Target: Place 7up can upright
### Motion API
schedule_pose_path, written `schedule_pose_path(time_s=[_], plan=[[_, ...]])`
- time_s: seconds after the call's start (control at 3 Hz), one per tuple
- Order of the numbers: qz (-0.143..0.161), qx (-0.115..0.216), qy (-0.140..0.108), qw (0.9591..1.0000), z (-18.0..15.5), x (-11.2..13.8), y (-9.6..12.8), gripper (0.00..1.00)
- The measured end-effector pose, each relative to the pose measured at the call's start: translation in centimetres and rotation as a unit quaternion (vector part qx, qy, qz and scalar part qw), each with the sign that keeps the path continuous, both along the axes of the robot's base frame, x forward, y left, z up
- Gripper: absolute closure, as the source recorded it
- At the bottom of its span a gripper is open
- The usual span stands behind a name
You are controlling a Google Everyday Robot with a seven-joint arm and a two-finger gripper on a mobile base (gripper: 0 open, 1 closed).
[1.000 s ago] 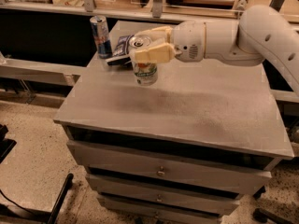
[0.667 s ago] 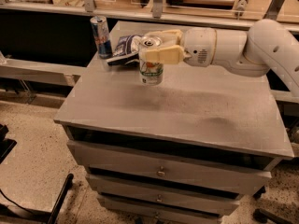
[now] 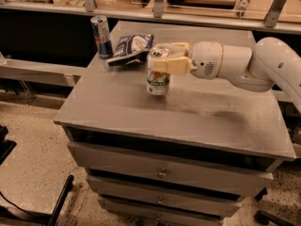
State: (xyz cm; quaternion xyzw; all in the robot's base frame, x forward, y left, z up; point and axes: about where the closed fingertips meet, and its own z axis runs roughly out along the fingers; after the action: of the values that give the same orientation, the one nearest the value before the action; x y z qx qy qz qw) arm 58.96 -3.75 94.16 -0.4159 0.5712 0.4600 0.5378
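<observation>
Reaching in from the right side of the scene, the robot's white arm (image 3: 235, 67) stretches low across a grey worktop (image 3: 188, 121) and ends in a cream-coloured end effector (image 3: 161, 62) whose fingers are opening around the upper part of the 7up can (image 3: 158, 81). The can stands upright near the middle of the worktop's left half, silver top up and its white and green side facing the camera; whether its base rests on the surface or hangs just above it cannot be told. Just behind and to the left of the can lies a dark blue-and-white snack bag (image 3: 131, 48), crumpled and close to the fingers but apart from the can. Farther left, at the back corner, a tall slim blue-and-silver can (image 3: 101, 36) stands upright beside the bag. The arm's shadow falls on the bare grey surface to the right of the can. Below the worktop, drawers (image 3: 169, 171) with small round knobs face the camera, and a speckled floor (image 3: 33, 140) spreads out to the left.
</observation>
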Motion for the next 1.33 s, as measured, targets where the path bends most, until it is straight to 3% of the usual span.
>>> schedule_pose_path(time_s=[0.33,1.0,1.33], plan=[[-0.009,0.006,0.003,0.9999,-1.78,-0.16,-0.46,0.59],[-0.025,-0.001,-0.028,0.9993,-2.37,-0.35,-0.93,0.12],[-0.029,-0.016,-0.05,0.9982,-1.82,-0.54,-1.2,0.0]])
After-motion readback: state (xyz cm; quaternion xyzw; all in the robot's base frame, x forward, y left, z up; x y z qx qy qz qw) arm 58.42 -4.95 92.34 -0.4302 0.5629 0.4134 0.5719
